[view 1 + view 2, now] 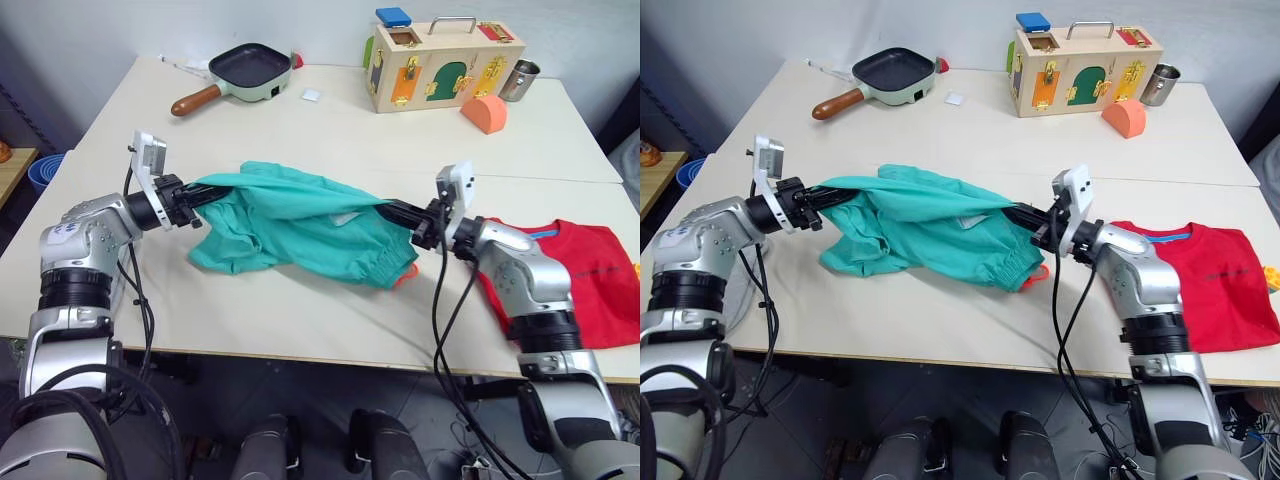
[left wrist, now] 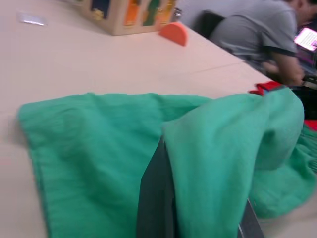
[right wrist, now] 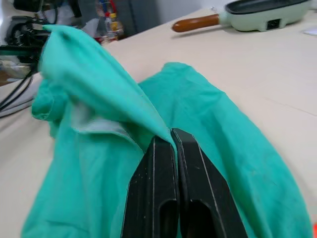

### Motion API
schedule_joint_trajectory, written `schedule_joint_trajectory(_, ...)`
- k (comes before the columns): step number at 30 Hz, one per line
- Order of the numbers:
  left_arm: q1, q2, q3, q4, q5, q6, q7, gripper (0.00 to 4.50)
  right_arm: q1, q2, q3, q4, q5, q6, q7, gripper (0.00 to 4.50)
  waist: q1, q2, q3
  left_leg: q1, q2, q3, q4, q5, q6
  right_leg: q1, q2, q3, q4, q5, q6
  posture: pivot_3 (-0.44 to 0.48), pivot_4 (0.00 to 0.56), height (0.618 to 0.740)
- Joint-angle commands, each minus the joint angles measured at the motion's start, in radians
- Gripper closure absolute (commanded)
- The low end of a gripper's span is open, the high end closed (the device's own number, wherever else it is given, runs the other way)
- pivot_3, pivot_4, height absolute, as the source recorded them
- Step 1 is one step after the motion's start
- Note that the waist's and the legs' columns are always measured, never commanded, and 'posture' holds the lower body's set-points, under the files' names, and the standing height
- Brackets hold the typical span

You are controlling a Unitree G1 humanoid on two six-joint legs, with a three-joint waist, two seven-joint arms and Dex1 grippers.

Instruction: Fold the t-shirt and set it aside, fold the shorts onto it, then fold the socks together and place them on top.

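the shorts [image 1: 300, 228] hang stretched above the desk [image 1: 330, 140], lower folds resting on it. left end effector [image 1: 196, 207] and right end effector [image 1: 398, 212] each pinch an upper edge. the t-shirt [image 1: 590, 280] lies flat beside the right arm.

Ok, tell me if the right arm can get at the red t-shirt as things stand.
Probably not yet. The t-shirt lies flat close beside that arm with nothing on it, but the right gripper is shut on the shorts, held up together with the left gripper; it must release first.
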Motion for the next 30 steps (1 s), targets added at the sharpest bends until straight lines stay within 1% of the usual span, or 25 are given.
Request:
schedule_joint_trajectory(1,-0.111,-0.069,0.022,0.202,0.092,-0.195,0.109,4.47,-0.062,0.07,0.007,0.142,-0.162,-0.2,-0.152,4.5,-0.001,0.0,0.0,0.0,0.0,0.0,0.001,0.001,0.001,0.0,0.0,0.0,0.001,0.0,0.0,0.0,0.15,0.74)
schedule_joint_trajectory(3,-0.14,-0.092,0.026,0.278,0.126,-0.254,0.132,4.47,-0.079,0.089,0.002,0.194,-0.2,-0.249,-0.169,4.5,-0.002,0.0,0.0,0.001,0.0,0.001,0.001,0.002,0.001,0.0,-0.001,0.001,0.001,0.001,0.001,0.0,0.15,0.74)
schedule_joint_trajectory(5,-0.164,-0.105,0.034,0.336,0.145,-0.277,0.151,4.03,-0.09,0.098,-0.001,0.224,-0.217,-0.283,-0.156,4.5,-0.007,0.0,0.0,0.001,-0.001,0.001,0.001,0.002,0.001,0.0,-0.002,0.002,0.003,0.001,0.001,0.0,0.15,0.74)
schedule_joint_trajectory(6,-0.171,-0.111,0.036,0.356,0.153,-0.278,0.157,3.82,-0.093,0.095,0.009,0.237,-0.235,-0.303,-0.148,4.32,-0.011,0.0,0.0,0.001,-0.001,0.001,0.001,0.002,0.001,0.0,-0.002,0.002,0.003,0.001,0.001,0.0,0.15,0.74)
schedule_joint_trajectory(8,-0.178,-0.117,0.039,0.382,0.173,-0.292,0.179,3.22,-0.098,0.088,0.019,0.255,-0.269,-0.335,-0.146,3.9,-0.021,0.0,0.0,0.001,-0.001,0.001,0.0,0.002,0.001,-0.001,-0.002,0.002,0.003,0.001,0.001,0.0,0.15,0.74)
schedule_joint_trajectory(9,-0.175,-0.114,0.04,0.391,0.19,-0.31,0.202,2.82,-0.102,0.083,0.016,0.263,-0.282,-0.349,-0.15,3.51,-0.024,0.0,0.0,0.001,-0.001,0.001,0.0,0.002,0.001,-0.001,-0.002,0.002,0.003,0.001,0.001,0.0,0.15,0.74)
schedule_joint_trajectory(12,-0.161,-0.093,0.066,0.401,0.217,-0.397,0.283,1.97,-0.113,0.058,-0.01,0.273,-0.308,-0.391,-0.164,2.56,-0.03,0.0,0.0,0.001,-0.001,0.001,0.0,0.002,0.001,-0.001,-0.002,0.002,0.004,0.001,0.001,0.0,0.15,0.74)
schedule_joint_trajectory(14,-0.147,-0.074,0.085,0.387,0.228,-0.459,0.318,1.33,-0.111,0.033,-0.033,0.254,-0.304,-0.405,-0.156,1.85,-0.032,0.0,0.0,0.001,0.0,0.001,0.0,0.002,0.001,-0.001,-0.002,0.002,0.005,0.001,0.001,0.0,0.15,0.74)
schedule_joint_trajectory(15,-0.143,-0.069,0.091,0.382,0.233,-0.477,0.327,0.99,-0.109,0.026,-0.039,0.246,-0.3,-0.407,-0.152,1.47,-0.033,0.0,0.0,0.001,0.0,0.001,0.0,0.002,0.001,-0.001,-0.002,0.003,0.005,0.001,0.001,0.0,0.15,0.74)
schedule_joint_trajectory(17,-0.117,-0.048,0.11,0.343,0.231,-0.544,0.302,0.31,-0.094,0.007,-0.069,0.192,-0.242,-0.393,-0.084,0.76,-0.035,0.0,0.0,0.002,0.0,0.001,0.0,0.002,0.001,-0.001,-0.002,0.003,0.005,0.001,0.001,0.0,0.15,0.74)
schedule_joint_trajectory(18,-0.104,-0.039,0.127,0.322,0.214,-0.554,0.27,0.01,-0.084,-0.001,-0.08,0.157,-0.211,-0.376,-0.046,0.38,-0.035,0.0,0.0,0.002,0.0,0.002,0.0,0.002,0.001,-0.001,-0.002,0.003,0.005,0.001,0.001,0.0,0.15,0.74)
schedule_joint_trajectory(19,-0.081,-0.029,0.136,0.282,0.198,-0.571,0.215,0.0,-0.069,-0.007,-0.09,0.107,-0.168,-0.349,0.004,0.05,-0.035,0.0,0.0,0.002,0.0,0.002,0.0,0.002,0.001,-0.001,-0.002,0.003,0.005,0.001,0.001,0.0,0.15,0.74)
schedule_joint_trajectory(21,-0.025,-0.012,0.128,0.187,0.187,-0.595,0.104,0.0,-0.036,-0.02,-0.089,0.014,-0.114,-0.304,0.077,0.02,-0.035,0.0,0.0,0.002,0.0,0.001,0.0,0.002,0.001,-0.001,-0.002,0.003,0.005,0.001,0.001,0.0,0.15,0.74)
schedule_joint_trajectory(22,0.028,0.003,0.109,0.11,0.186,-0.62,0.027,0.0,-0.009,-0.03,-0.071,-0.061,-0.092,-0.264,0.111,0.02,-0.034,0.0,0.0,0.002,0.0,0.001,0.0,0.002,0.001,-0.001,-0.002,0.003,0.005,0.001,0.001,0.0,0.15,0.74)
schedule_joint_trajectory(23,0.064,0.013,0.098,0.056,0.186,-0.633,-0.023,0.0,0.01,-0.036,-0.057,-0.114,-0.08,-0.234,0.13,0.02,-0.034,0.0,0.0,0.002,0.0,0.001,0.0,0.002,0.001,-0.001,-0.002,0.003,0.005,0.001,0.001,0.0,0.15,0.74)
schedule_joint_trajectory(25,0.174,0.051,0.042,-0.085,0.209,-0.706,-0.159,0.0,0.061,-0.053,0.011,-0.247,-0.096,-0.183,0.16,0.02,-0.034,0.0,0.0,0.003,0.0,0.002,0.0,0.002,0.001,0.0,-0.002,0.003,0.005,0.001,0.001,0.0,0.15,0.74)
schedule_joint_trajectory(26,0.217,0.064,0.02,-0.141,0.215,-0.722,-0.204,0.0,0.081,-0.054,0.043,-0.295,-0.116,-0.171,0.161,0.02,-0.034,0.0,0.0,0.003,0.0,0.002,0.0,0.002,0.001,0.0,-0.002,0.004,0.005,0.001,0.001,0.0,0.15,0.74)
schedule_joint_trajectory(28,0.28,0.074,-0.008,-0.237,0.216,-0.757,-0.257,0.0,0.117,-0.049,0.101,-0.369,-0.148,-0.143,0.148,0.02,-0.032,0.0,0.0,0.003,0.0,0.002,0.0,0.002,0.0,0.0,-0.002,0.005,0.005,0.0,0.0,0.0,0.15,0.74)
schedule_joint_trajectory(30,0.32,0.075,-0.046,-0.298,0.25,-0.8,-0.271,0.0,0.147,-0.044,0.167,-0.411,-0.214,-0.145,0.125,0.02,-0.025,0.0,0.0,0.003,0.0,0.002,0.001,0.002,0.0,0.0,-0.002,0.005,0.006,0.0,0.0,0.0,0.15,0.74)
